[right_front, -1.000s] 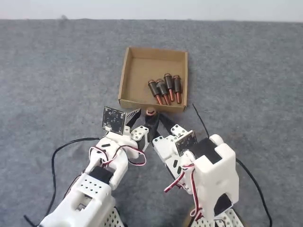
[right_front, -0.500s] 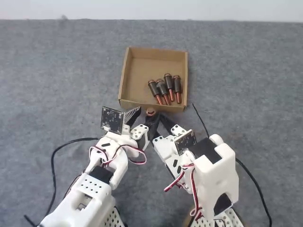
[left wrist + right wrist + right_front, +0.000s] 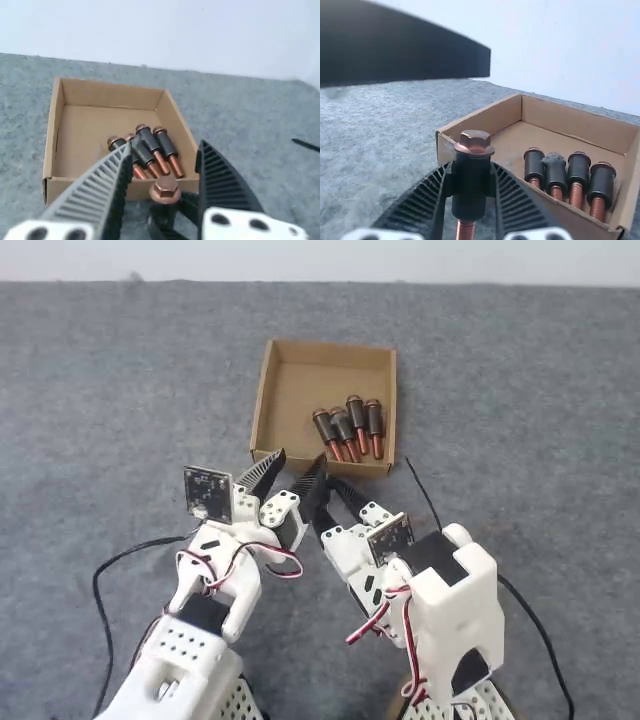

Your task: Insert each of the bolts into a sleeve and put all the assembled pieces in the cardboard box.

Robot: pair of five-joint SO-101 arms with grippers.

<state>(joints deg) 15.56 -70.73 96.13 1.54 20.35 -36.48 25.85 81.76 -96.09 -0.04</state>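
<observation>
right gripper (image 3: 470,172) pinched on a black sleeve (image 3: 470,186), holding it upright; copper bolt (image 3: 474,142) sits through it, hex head on top, threaded end showing below the sleeve

held piece is just short of the cardboard box (image 3: 305,400), off its near wall, above the grey carpet (image 3: 120,390)

left gripper (image 3: 164,147) about half open, one finger to each side of the bolt head (image 3: 165,190), not touching it; from above it (image 3: 288,472) sits close beside the right gripper (image 3: 325,490), tips of both near the box's front wall

four assembled pieces (image 3: 347,430) lie side by side inside the box, against its right side, heads toward the far wall, copper ends toward the arms; rest of the box floor bare
</observation>
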